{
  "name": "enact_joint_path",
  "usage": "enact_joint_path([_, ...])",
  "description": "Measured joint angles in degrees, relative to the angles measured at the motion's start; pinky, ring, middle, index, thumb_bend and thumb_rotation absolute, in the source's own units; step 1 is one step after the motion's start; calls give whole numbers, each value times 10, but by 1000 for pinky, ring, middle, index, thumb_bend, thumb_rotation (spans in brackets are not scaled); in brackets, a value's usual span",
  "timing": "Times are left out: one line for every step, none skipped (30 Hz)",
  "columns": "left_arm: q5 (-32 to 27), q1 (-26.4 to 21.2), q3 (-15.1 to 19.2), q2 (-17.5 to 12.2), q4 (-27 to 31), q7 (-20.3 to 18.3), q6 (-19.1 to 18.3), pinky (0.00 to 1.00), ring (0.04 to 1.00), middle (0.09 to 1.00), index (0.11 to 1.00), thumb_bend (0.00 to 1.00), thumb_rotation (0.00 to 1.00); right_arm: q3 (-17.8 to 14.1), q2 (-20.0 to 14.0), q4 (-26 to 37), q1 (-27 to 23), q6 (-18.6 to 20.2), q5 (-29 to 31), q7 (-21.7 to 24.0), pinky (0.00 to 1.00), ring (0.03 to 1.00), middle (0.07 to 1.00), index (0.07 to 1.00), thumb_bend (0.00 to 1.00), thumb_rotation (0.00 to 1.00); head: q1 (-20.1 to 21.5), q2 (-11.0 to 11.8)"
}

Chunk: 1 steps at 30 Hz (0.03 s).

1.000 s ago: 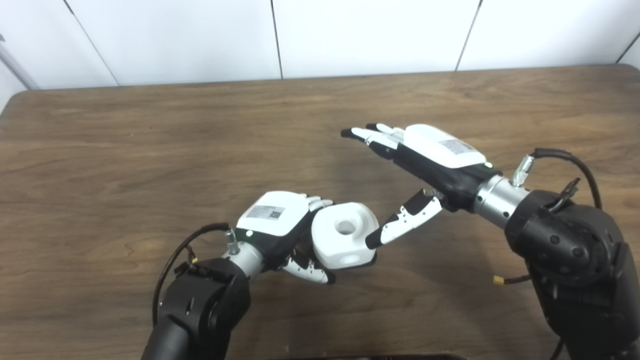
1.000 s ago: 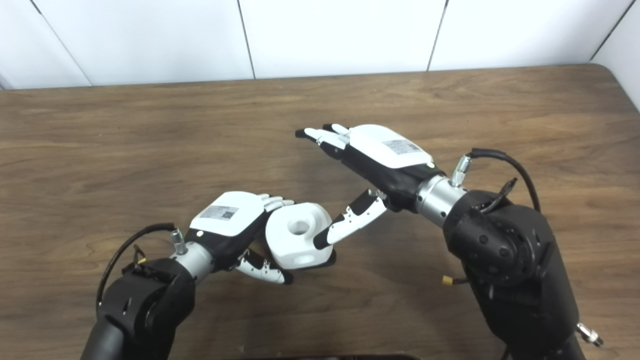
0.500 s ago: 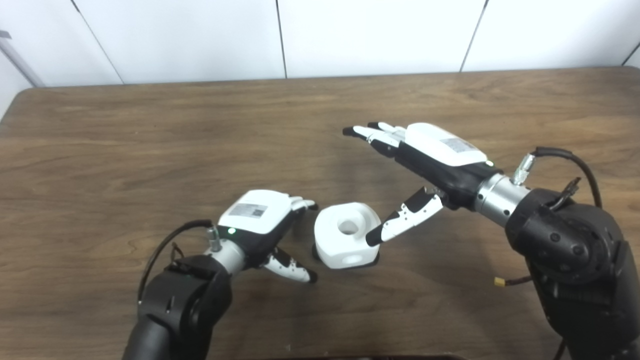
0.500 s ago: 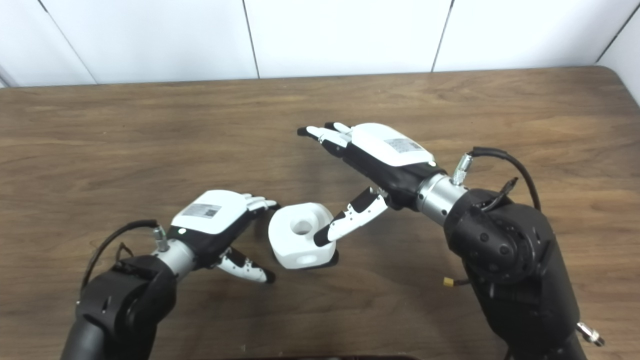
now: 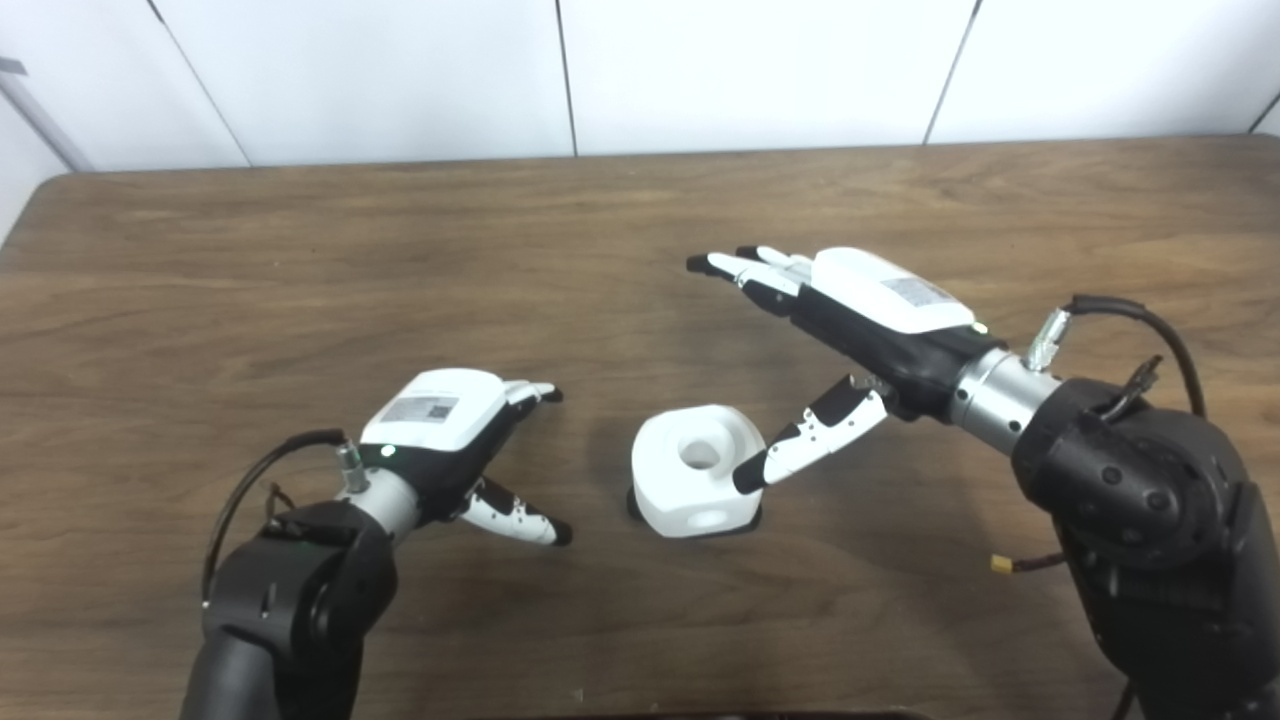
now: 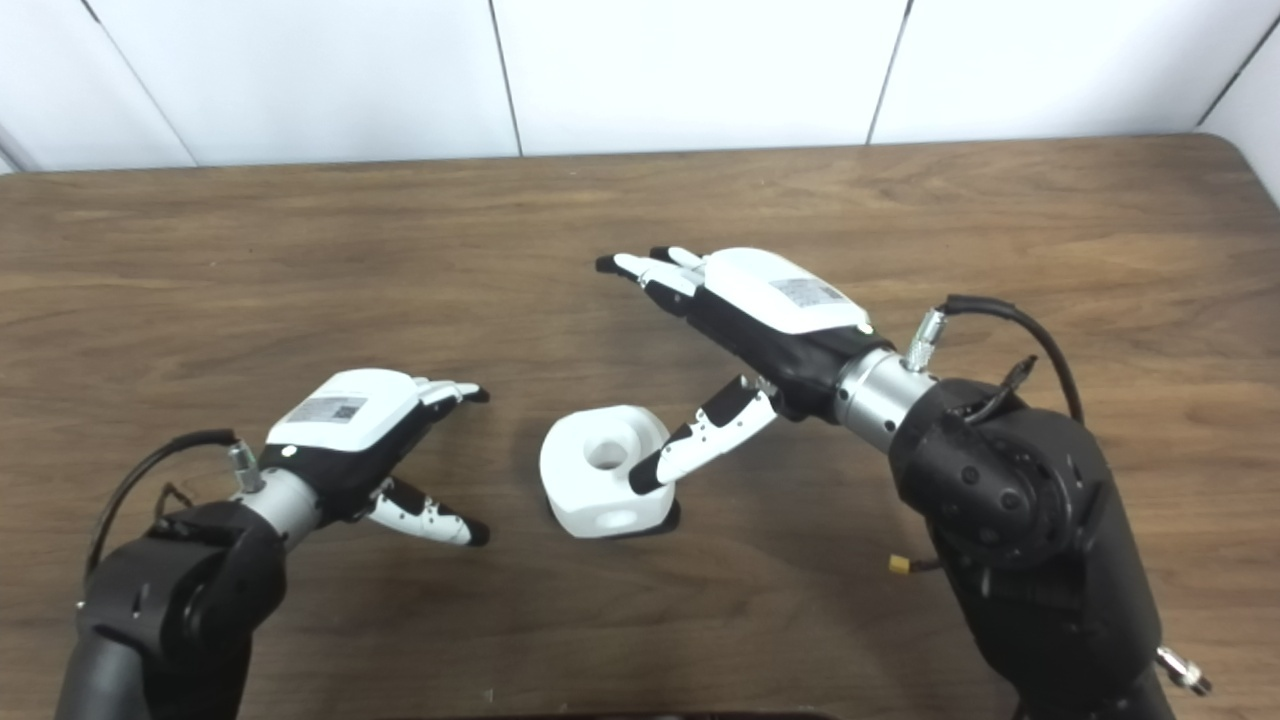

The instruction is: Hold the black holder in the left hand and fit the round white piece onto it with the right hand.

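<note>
The round white piece point(image 5: 694, 478), with a hole in its top, stands on the table over the black holder point(image 5: 742, 522), of which only a thin dark edge shows beneath it. My left hand point(image 5: 450, 440) is open and empty, a short way left of the piece and clear of it. My right hand point(image 5: 850, 320) is open too, its fingers stretched out above and behind the piece. Its thumb tip hangs just at the piece's right side.
The brown wooden table point(image 5: 300, 260) runs to a white panelled wall at the back. Its rounded left corner point(image 5: 60, 185) shows in the left eye view. Both black forearms enter from the bottom edge.
My left hand has let go of the white piece and drawn back to the left. The piece now rests on the table. My right hand has stayed where it was.
</note>
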State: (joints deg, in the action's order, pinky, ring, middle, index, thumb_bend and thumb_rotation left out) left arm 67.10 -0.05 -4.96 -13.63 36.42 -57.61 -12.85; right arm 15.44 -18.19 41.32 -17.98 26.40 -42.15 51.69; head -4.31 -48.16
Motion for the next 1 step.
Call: enact_joint_path([-11,6,11,-2,0,11,-1,807,901,893,888,891,318,-1,0,0,0,0,1,0,1000,1000,964,981,1000,468,-1,0])
